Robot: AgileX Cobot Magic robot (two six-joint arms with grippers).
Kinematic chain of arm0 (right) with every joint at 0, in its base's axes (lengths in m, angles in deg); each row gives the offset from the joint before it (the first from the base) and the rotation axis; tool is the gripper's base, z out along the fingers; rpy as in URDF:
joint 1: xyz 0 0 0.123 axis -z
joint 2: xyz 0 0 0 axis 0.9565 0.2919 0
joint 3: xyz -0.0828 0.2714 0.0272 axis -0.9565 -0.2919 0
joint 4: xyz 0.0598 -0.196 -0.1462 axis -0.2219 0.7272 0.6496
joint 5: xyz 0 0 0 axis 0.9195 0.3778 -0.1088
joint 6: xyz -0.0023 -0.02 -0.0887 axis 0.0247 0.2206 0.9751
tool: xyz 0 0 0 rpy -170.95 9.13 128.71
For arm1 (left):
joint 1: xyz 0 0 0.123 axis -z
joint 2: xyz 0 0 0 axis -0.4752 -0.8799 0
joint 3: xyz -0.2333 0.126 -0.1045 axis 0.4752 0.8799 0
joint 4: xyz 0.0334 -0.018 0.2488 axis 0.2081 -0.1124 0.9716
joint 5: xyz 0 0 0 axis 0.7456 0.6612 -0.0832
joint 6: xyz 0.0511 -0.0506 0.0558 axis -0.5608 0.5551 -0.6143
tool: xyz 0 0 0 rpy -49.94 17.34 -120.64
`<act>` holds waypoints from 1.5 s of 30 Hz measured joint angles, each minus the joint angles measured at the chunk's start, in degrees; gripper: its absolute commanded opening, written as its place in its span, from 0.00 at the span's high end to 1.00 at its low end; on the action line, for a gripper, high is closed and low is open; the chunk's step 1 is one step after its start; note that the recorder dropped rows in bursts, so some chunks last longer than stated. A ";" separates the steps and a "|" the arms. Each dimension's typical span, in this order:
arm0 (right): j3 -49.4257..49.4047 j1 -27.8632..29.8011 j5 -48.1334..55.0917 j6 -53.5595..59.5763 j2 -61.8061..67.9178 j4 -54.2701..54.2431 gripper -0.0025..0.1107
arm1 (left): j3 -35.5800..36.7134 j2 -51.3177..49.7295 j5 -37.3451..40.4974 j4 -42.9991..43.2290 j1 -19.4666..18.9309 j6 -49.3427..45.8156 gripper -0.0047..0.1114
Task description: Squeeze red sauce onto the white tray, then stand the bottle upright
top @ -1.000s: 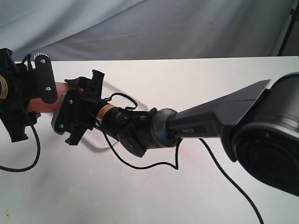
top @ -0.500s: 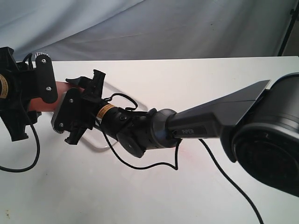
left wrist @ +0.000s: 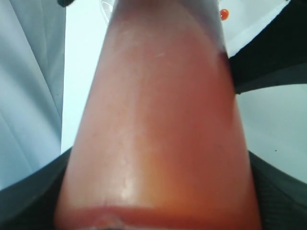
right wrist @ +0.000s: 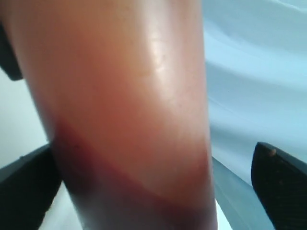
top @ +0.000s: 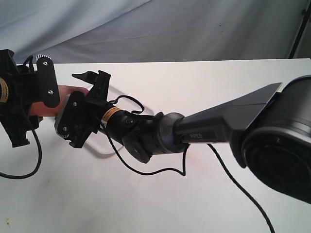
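The exterior view is showing the bottle (top: 68,91) only as a short orange-red strip, hanging roughly level above the tabletop (top: 204,82) between the two arms; the wrist views are filling in the rest. In the left wrist view the bottle's body is crowding the picture. The left pincer (top: 47,94) is clamping it with dark fingers (left wrist: 29,196) closing in from both sides, and beyond it a small round blob of the red sauce (left wrist: 224,14) is sitting on a white surface, a detail only this view is catching. The right wrist view is showing darker sauce pooling toward one end of the bottle under a slanted line. The right pincer (top: 75,110) is standing released around the bottle: one finger (right wrist: 280,182) is standing clear of the plastic with pale background showing between (the other is sitting close to the bottle's side, contact hard to judge). The white tray (top: 103,152) is lying beneath the right pincer, toward the left of the tabletop, with only curved bits of its rim peeking out. To the right and front the tabletop is lying open, crossed by a trailing black cable (top: 160,171), while the back edge is running just behind the left arm. That arm is being cut off by the picture's edge, and the bottle's nozzle and cap are hiding behind the pincers — their direction is impossible to make out.
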 measured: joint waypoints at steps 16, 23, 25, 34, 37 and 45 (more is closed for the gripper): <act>0.00 0.00 0.00 0.64 0.00 -0.23 0.05 | 0.00 0.00 0.00 -0.15 0.00 0.00 0.96; 0.00 0.00 0.00 -2.17 0.00 -0.23 0.05 | 0.00 0.00 0.00 -0.15 0.00 0.00 0.96; 0.00 0.00 0.00 -2.43 0.00 -0.23 0.05 | 0.00 0.00 0.00 -0.15 0.00 0.00 0.96; 0.00 0.00 2.29 -2.68 0.00 -0.10 0.46 | 0.00 0.00 0.00 -0.15 0.00 0.00 0.96; 0.00 0.00 2.70 -2.68 0.00 0.00 0.98 | 0.00 0.00 0.00 -0.15 0.00 0.00 0.96; 0.38 0.00 5.11 -2.68 0.00 0.04 0.98 | 0.00 0.00 0.00 -0.36 0.00 -0.49 0.96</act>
